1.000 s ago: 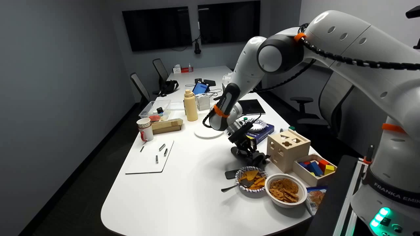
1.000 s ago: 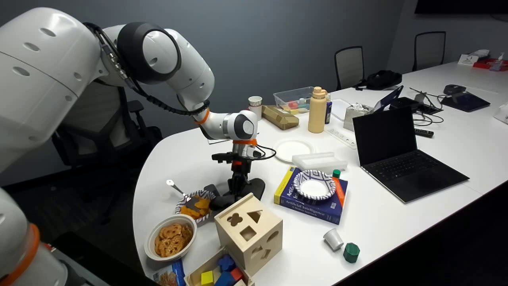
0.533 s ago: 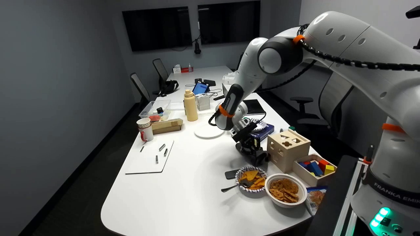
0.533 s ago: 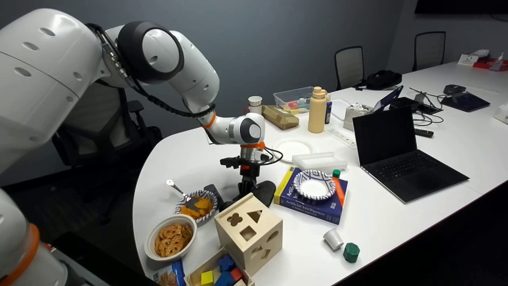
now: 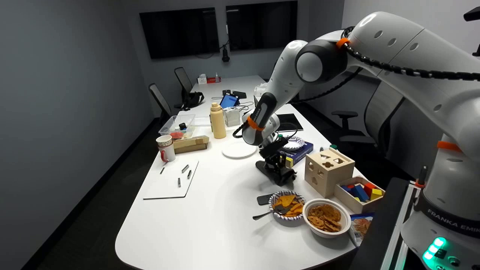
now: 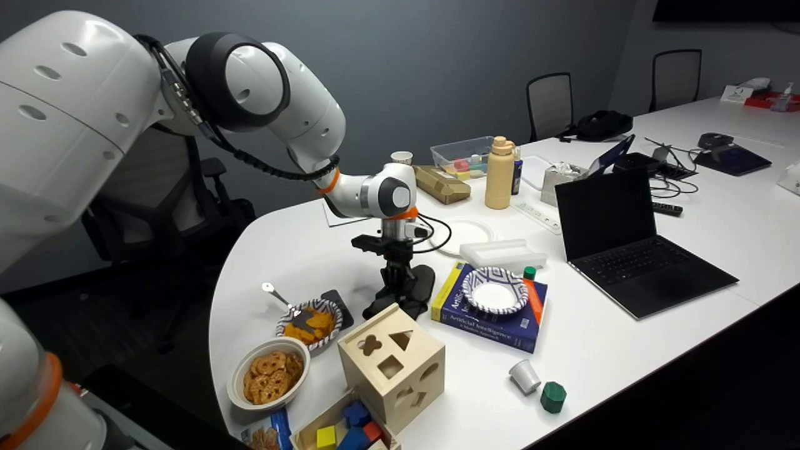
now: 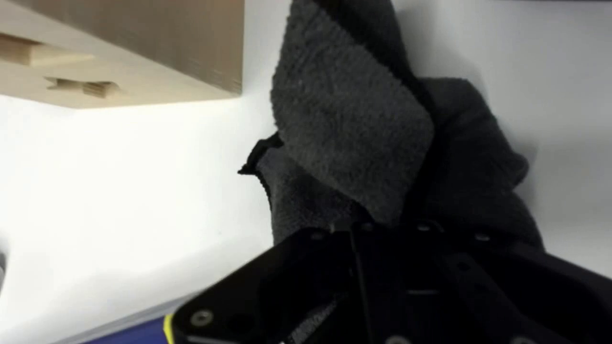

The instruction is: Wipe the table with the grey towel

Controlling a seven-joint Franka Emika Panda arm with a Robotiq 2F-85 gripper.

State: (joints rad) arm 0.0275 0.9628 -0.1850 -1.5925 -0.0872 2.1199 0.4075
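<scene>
The dark grey towel (image 5: 270, 172) lies bunched on the white table (image 5: 210, 232). In an exterior view it sits between the wooden shape box and the blue book, partly behind the gripper, and its dark folds (image 6: 424, 284) show there. In the wrist view the towel (image 7: 354, 114) fills the middle, with a black edge and a folded flap. My gripper (image 7: 382, 228) points down and is shut on the towel, pressing close to the tabletop. The gripped part of the towel is hidden by the dark fingers. The gripper also shows in an exterior view (image 6: 397, 282).
The wooden shape box (image 6: 390, 369) stands close beside the towel. A chip bowl (image 5: 275, 213) with a spoon, a black phone (image 5: 264, 199) and a pretzel bowl (image 5: 311, 229) are near. A book carries a patterned bowl. A white plate (image 5: 239, 150) and a bottle (image 5: 218, 122) stand farther off.
The gripper has dragged the towel away from the chip bowl, first toward the shape box, then back toward the far side of the table. The phone by the chip bowl is more uncovered.
</scene>
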